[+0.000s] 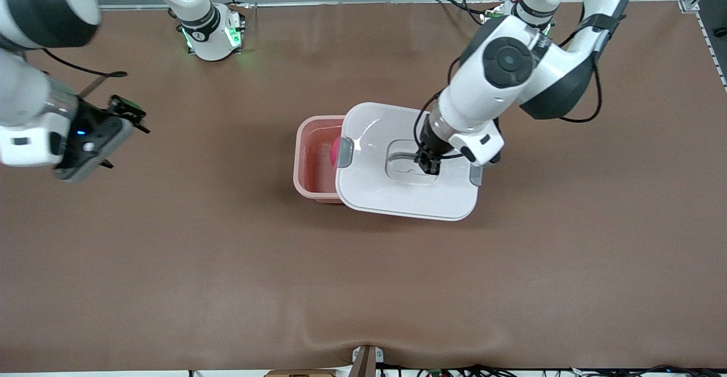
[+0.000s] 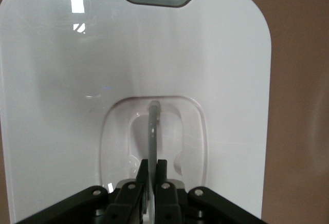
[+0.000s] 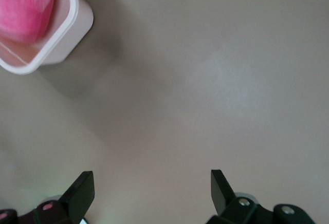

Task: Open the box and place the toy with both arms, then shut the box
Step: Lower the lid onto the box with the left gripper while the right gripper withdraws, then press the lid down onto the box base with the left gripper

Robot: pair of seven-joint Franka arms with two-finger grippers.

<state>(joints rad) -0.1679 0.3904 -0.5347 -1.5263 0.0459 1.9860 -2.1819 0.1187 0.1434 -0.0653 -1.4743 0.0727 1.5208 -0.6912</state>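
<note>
Left gripper (image 1: 430, 164) is pinched tight on the thin clear handle (image 2: 152, 131) in the middle of the lid (image 1: 397, 195); its two black fingers (image 2: 138, 180) press flat on each side of the bent strip, over the sunk-in hollow in the lid's centre; the lid is white, smooth and shiny plastic, a rectangle with round corners, and it has a grey clip (image 1: 345, 152) at each short end; it sits over most of the box (image 1: 309, 161) but is slid toward the left arm's end of the table, so the end of the tub toward the right arm's end shows open; the box is a pale pink plastic tub with round corners and a thick rim; the toy (image 1: 335, 149) lies inside it, a bright pink soft fuzzy lump, and only a small bit peeks out beside the lid's edge in the front view, while the right wrist view shows more of its round plush side against the tub wall; right gripper (image 1: 122, 118) moves over the bare brown table (image 1: 227, 263) near the right arm's end, well apart from the box, with its black fingers (image 3: 82, 190) spread wide and nothing between them; the table cover looks smooth and dull, like brown cloth or mat.
</note>
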